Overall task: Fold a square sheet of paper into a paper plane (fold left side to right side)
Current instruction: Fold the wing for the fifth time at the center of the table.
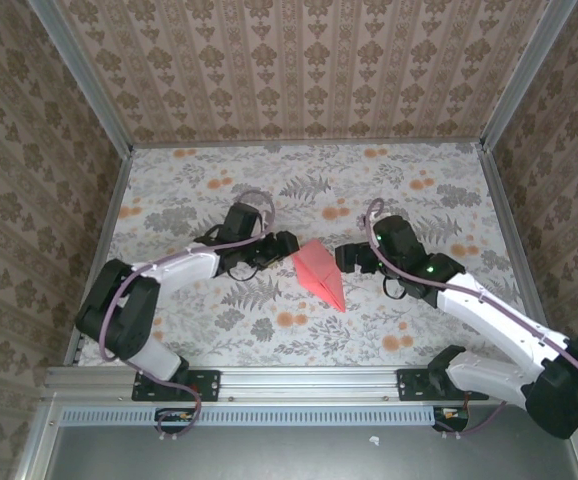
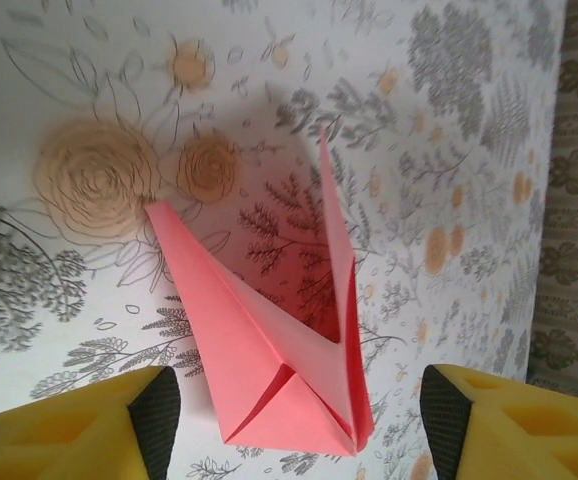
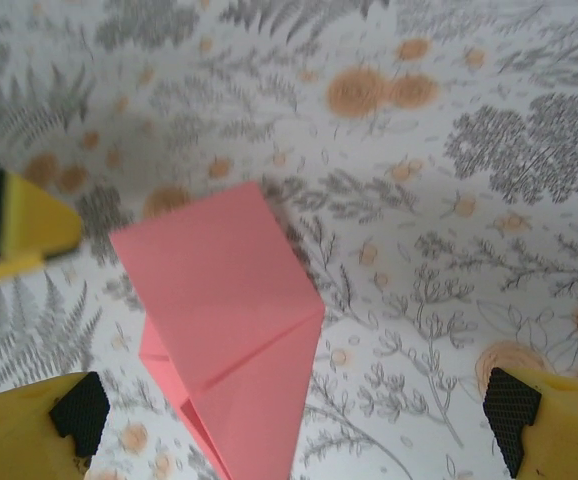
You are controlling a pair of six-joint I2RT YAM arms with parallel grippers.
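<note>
The square sheet of paper is folded into a salmon-pink paper plane [image 1: 319,272] that lies on the flowered table between both arms, its sharp tip pointing to the near right. From the left wrist, the paper plane [image 2: 269,340] has one flap standing up. My left gripper [image 2: 299,415] is open around its wide end, and neither pad touches it. Through the right wrist camera the paper plane [image 3: 229,320] lies flat between the pads of my right gripper [image 3: 294,415], which is wide open. In the top view the left gripper [image 1: 285,246] and right gripper [image 1: 345,258] flank the plane.
Patterned walls [image 1: 299,60] close in the table on three sides. An aluminium rail [image 1: 299,385] runs along the near edge by the arm bases. One yellow finger [image 3: 19,225] of the left gripper is at the left of the right wrist view.
</note>
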